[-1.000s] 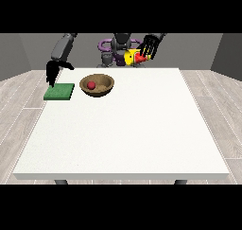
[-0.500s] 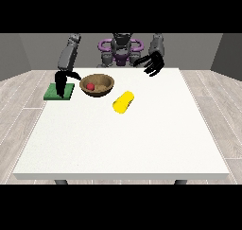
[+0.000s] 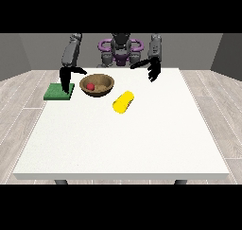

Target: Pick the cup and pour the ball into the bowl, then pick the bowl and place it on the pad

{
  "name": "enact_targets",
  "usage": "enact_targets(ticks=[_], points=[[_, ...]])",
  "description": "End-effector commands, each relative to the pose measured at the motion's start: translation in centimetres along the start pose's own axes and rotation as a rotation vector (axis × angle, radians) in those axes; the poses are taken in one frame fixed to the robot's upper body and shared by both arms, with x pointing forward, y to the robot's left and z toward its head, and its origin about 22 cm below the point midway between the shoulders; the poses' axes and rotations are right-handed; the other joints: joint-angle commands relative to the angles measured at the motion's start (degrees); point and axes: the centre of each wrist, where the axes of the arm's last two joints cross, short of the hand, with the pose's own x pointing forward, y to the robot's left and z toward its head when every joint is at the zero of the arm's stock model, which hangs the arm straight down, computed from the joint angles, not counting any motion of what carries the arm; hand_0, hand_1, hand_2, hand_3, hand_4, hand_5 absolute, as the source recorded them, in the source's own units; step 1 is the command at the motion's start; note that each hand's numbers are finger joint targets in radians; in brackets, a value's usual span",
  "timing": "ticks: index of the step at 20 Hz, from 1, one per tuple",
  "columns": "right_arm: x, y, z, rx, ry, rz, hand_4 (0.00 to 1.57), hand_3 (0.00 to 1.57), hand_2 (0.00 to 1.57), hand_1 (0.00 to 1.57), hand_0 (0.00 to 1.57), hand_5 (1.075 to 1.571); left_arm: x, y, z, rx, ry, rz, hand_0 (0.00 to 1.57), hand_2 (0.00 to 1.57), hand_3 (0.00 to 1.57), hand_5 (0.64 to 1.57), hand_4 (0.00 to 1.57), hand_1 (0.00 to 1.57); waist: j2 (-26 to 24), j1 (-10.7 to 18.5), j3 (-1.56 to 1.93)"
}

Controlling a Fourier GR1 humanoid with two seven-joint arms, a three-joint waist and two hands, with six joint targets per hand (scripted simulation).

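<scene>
While lying tipped on the white counter (image 3: 123,144), the yellow plastic cup (image 3: 123,101) is resting just beside the brown wooden bowl (image 3: 97,85), which is holding the red ball (image 3: 90,86). Farther back, the hand at the view's left (image 3: 64,77) is hovering over the green square pad (image 3: 59,91), fingers released; the hand at the view's right (image 3: 152,71) is hanging empty, fingers relaxed. Risk: a shallow rim grasp could tilt the bowl and spill the ball.

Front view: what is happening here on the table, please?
A humanoid robot stands behind the white table. The red ball lies in the wooden bowl, and the yellow cup lies on its side on the table, held by no hand. The hand at the view's left hangs between the bowl and the green pad. The hand at the view's right hovers empty. The bowl is not yet on the pad.
</scene>
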Motion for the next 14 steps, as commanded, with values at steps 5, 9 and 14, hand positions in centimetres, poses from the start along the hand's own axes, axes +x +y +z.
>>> enact_targets(ticks=[5, 9, 14], points=[[-3.6, -0.4, 2.0, -0.034, 0.016, -0.046, 0.21, 0.0, 0.0, 0.0, 0.0, 1.546, 1.6, -0.8, -0.2, -0.024, -0.035, 0.035, 0.0, 0.0, 0.0, 1.547, 0.0, 0.0, 0.96, 2.68, 0.08], [-4.6, -2.0, 3.0, -0.083, -0.023, -0.073, 0.23, 0.0, 0.0, 0.0, 0.0, 1.545, 5.5, -1.0, -1.6, -0.051, -0.104, 0.025, 0.0, 0.0, 0.0, 1.555, 0.0, 0.0, 3.71, 5.9, 0.13], [-5.1, -0.4, 3.0, -0.076, -0.012, -0.087, 0.15, 0.0, 0.0, 0.0, 0.0, 1.525, 5.9, -0.8, -2.0, -0.068, -0.135, 0.044, 0.0, 0.0, 0.0, 1.558, 0.0, 0.0, 4.91, 7.18, 0.11]])
